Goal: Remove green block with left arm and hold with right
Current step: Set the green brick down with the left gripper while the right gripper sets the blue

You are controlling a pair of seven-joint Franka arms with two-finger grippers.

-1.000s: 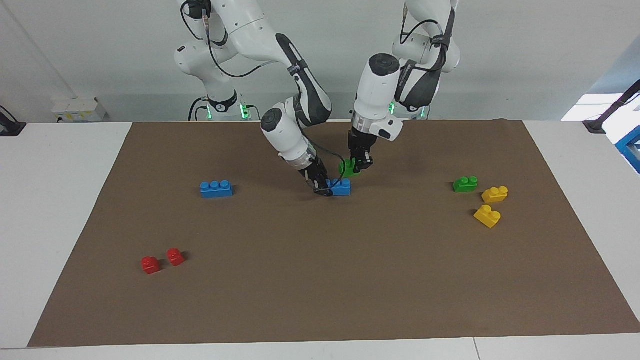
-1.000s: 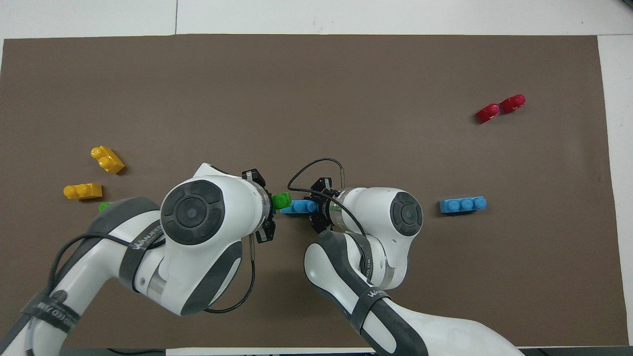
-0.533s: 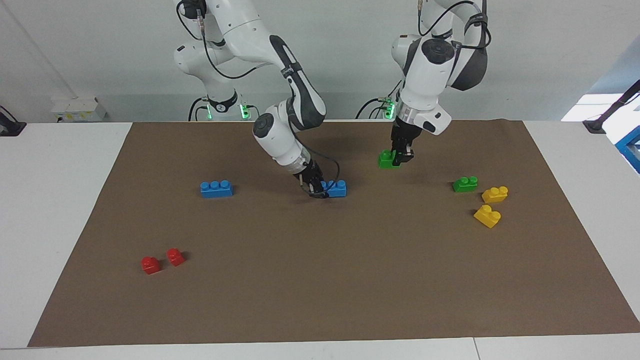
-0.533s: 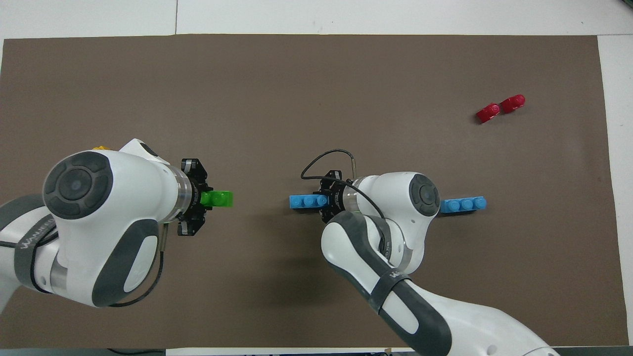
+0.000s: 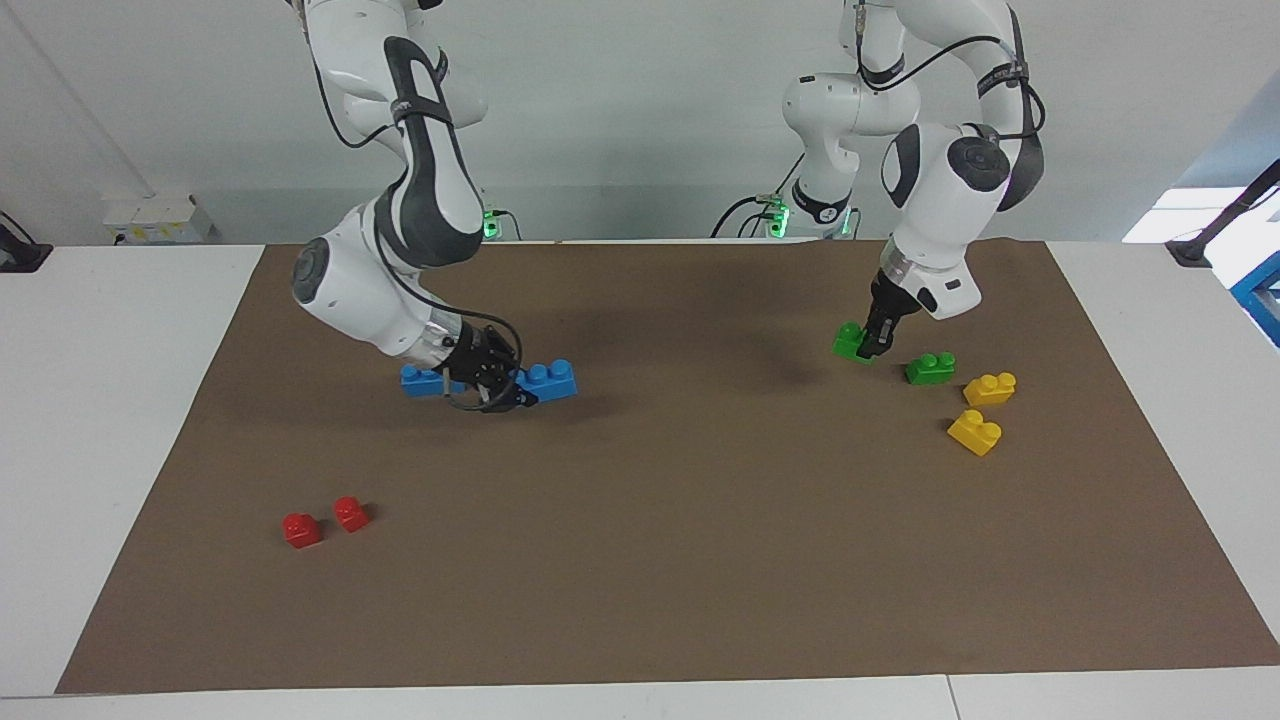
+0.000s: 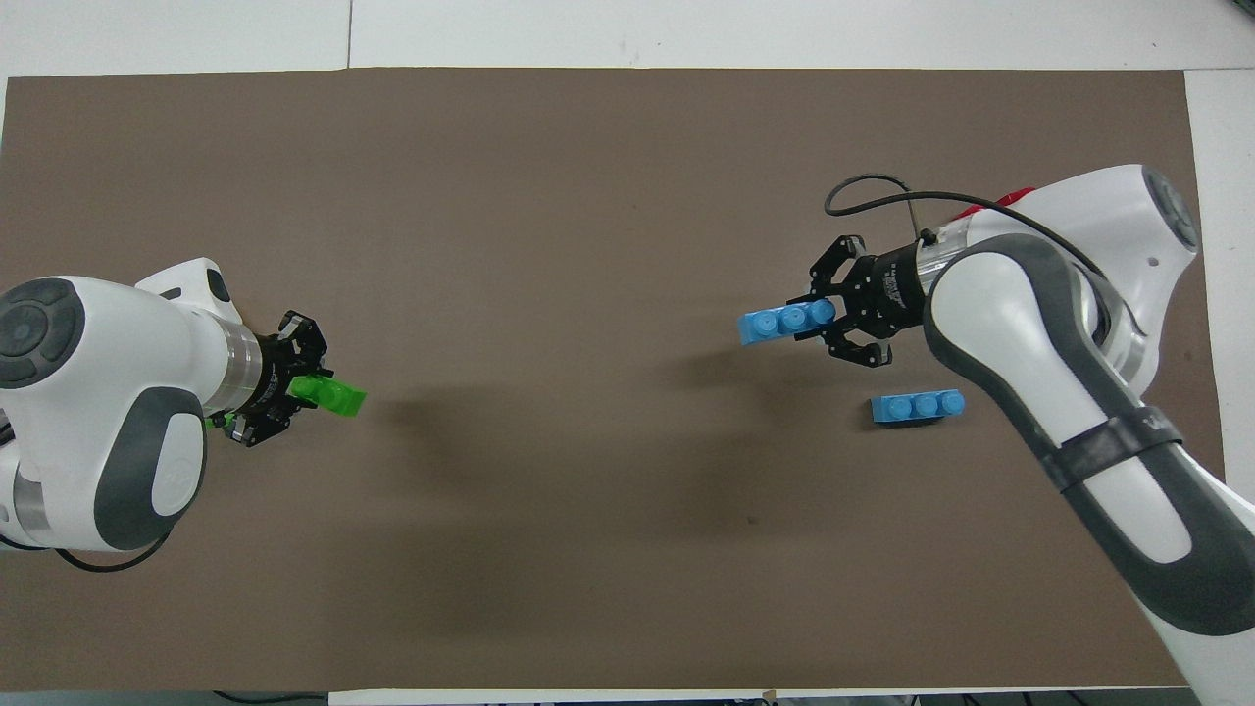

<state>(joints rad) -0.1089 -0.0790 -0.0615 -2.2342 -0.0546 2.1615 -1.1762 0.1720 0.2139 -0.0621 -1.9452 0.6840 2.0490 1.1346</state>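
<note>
The green block (image 5: 848, 342) (image 6: 336, 397) is a small bright green brick, and my left gripper (image 5: 868, 345) (image 6: 306, 389) is shut on it. It hangs over the brown mat (image 5: 700, 520) toward the left arm's end, close to a second green brick (image 5: 930, 368). My right gripper (image 5: 515, 388) (image 6: 822, 319) is shut on one end of a blue three-stud brick (image 5: 548, 380) (image 6: 779, 323). That brick is tilted and hangs over the mat toward the right arm's end.
Another blue brick (image 5: 418, 380) (image 6: 917, 406) lies on the mat under the right gripper. Two yellow bricks (image 5: 990, 388) (image 5: 975, 432) lie by the second green brick. Two red bricks (image 5: 300, 529) (image 5: 350, 513) lie farther from the robots toward the right arm's end.
The arms have swung apart. My left gripper carried the green block toward the left arm's end. My right gripper carried the blue brick toward the right arm's end.
</note>
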